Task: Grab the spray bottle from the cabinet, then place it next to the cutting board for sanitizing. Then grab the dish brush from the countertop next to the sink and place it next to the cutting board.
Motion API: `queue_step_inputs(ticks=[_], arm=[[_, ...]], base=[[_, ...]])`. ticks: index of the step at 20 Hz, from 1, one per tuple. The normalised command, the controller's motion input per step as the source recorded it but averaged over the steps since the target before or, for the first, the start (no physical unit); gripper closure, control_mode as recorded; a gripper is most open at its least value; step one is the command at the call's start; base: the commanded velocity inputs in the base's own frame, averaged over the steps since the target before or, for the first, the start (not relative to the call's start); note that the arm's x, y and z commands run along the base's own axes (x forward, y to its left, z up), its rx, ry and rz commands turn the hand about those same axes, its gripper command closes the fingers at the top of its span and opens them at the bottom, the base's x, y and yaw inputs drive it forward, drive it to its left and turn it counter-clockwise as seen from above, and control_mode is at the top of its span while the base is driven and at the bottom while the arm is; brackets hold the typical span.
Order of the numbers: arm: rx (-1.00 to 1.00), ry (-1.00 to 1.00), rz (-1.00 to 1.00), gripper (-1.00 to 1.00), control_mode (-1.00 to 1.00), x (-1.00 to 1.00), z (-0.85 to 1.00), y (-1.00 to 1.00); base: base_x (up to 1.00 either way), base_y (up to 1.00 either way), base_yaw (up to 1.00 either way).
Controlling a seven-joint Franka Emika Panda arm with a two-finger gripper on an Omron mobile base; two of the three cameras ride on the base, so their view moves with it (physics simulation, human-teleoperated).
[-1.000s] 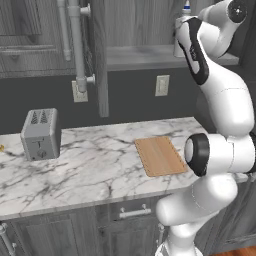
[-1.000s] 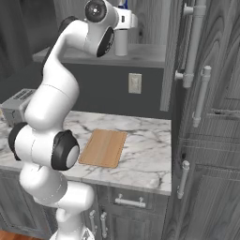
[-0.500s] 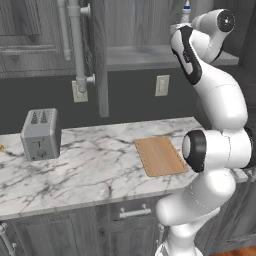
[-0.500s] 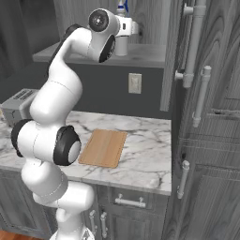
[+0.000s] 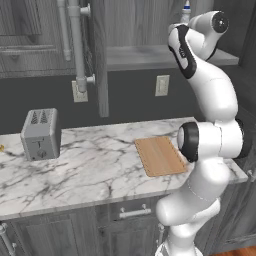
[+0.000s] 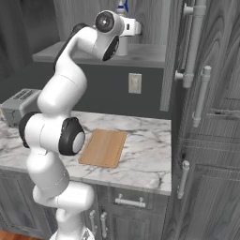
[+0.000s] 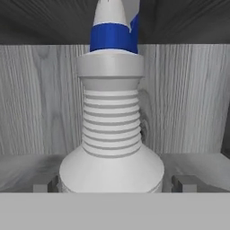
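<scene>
The spray bottle, pale grey with a ribbed neck and a blue-and-white nozzle, stands upright on the cabinet shelf close in front of my hand. My gripper is open, and a fingertip shows on each side of the bottle's base with a gap to it. The nozzle pokes up behind my raised arm. The cutting board lies flat on the countertop below. A yellow sliver at the counter's left edge may be the dish brush; too little shows to tell. The sink is out of view.
A silver toaster stands at the counter's left. An open cabinet door with a long bar handle hangs right of the shelf. A wall outlet sits under the shelf. Drawers with silver handles run below the counter.
My hand has come down and reached further into the cabinet towards the spray bottle. The jaws stayed open, and nothing else moved.
</scene>
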Motion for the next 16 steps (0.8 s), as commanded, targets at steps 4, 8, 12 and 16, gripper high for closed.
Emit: queue_step_inputs(ticks=[4, 8, 12, 16], arm=[[0.0, 0.0, 0.03, -1.0, -1.0, 0.18, -0.02, -0.07], [0.0, 0.0, 0.0, 1.0, -1.0, 0.29, -0.16, 0.0], [0.0, 0.0, 0.0, 1.0, -1.0, 0.19, -0.1, 0.0], [0.05, 0.0, 0.0, 1.0, -1.0, 0.0, -0.05, 0.0]], base=[[0.0, 0.0, 0.0], [0.0, 0.0, 0.0], [0.0, 0.0, 0.0], [0.0, 0.0, 0.0]])
